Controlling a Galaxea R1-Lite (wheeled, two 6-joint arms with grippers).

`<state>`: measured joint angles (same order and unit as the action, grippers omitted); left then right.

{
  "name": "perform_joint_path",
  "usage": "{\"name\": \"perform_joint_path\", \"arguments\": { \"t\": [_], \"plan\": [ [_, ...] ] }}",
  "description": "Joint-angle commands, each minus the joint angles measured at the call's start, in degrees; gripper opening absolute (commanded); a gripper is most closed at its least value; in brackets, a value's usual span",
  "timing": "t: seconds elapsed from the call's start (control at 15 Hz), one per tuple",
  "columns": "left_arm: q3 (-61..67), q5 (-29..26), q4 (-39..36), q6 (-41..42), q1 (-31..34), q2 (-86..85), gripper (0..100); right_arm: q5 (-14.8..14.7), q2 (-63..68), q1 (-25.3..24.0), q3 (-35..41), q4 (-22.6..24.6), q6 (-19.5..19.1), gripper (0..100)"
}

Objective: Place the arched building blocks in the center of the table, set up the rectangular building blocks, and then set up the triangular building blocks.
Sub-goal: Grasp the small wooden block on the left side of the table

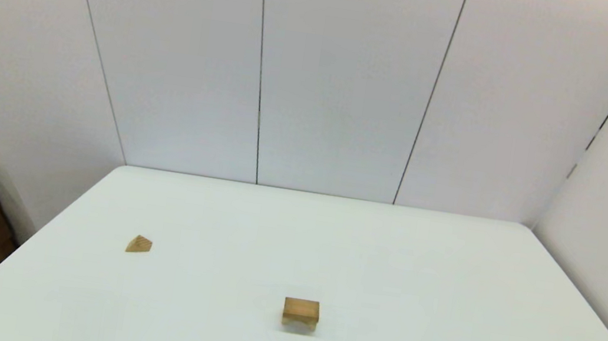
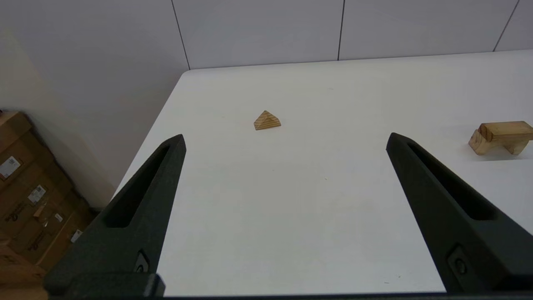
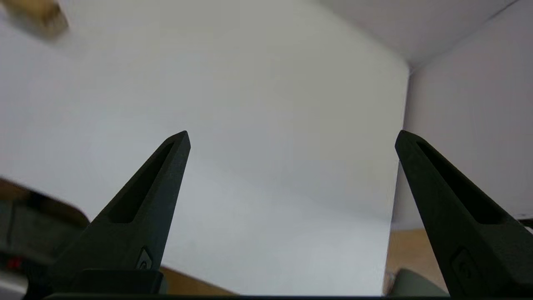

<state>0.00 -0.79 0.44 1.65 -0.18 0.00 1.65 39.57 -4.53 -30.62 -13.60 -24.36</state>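
at the worktop [image 1: 442,285] centre, the slab lies on the arch [image 1: 301,313]; the wedge [image 1: 139,244] sits apart, awaiting stacking. left wrist: left gripper [image 2: 285,141] spread, facing the wedge. right wrist: right gripper [image 3: 291,137] spread, empty.

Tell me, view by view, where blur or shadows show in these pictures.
Head view: even light, the arched block casting a faint shadow under its notch. Left wrist view: sharp, soft shadows beside the triangular wedge and the arched block. Right wrist view: the block at the corner is smeared with blur.
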Motion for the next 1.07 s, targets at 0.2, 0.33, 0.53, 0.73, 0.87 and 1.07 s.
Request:
{"name": "perform_joint_path", "arguments": {
  "t": [0.2, 0.33, 0.53, 0.73, 0.87, 1.07],
  "plan": [
    [0.00, 0.00, 0.00, 0.02, 0.01, 0.09, 100, -0.77, -24.45, 2.43, 13.75, 1.39, 6.78, 100],
    [0.00, 0.00, 0.00, 0.02, 0.01, 0.09, 100, -0.68, -28.06, 3.30, 17.18, 1.83, 8.80, 100],
    [0.00, 0.00, 0.00, 0.02, 0.01, 0.09, 100, -0.24, -33.24, 4.10, 20.52, 1.83, 12.58, 100],
    [0.00, 0.00, 0.00, 0.02, 0.01, 0.09, 100, -0.24, -36.93, 4.10, 24.12, 2.35, 15.04, 100],
    [0.00, 0.00, 0.00, -0.06, 0.01, 0.09, 100, -0.24, -39.48, 4.18, 26.14, 2.97, 15.39, 100],
    [0.00, 0.00, 0.00, 0.02, 0.01, 0.09, 100, -0.06, -39.66, 4.27, 29.74, 10.88, 16.89, 100]
  ]
}}
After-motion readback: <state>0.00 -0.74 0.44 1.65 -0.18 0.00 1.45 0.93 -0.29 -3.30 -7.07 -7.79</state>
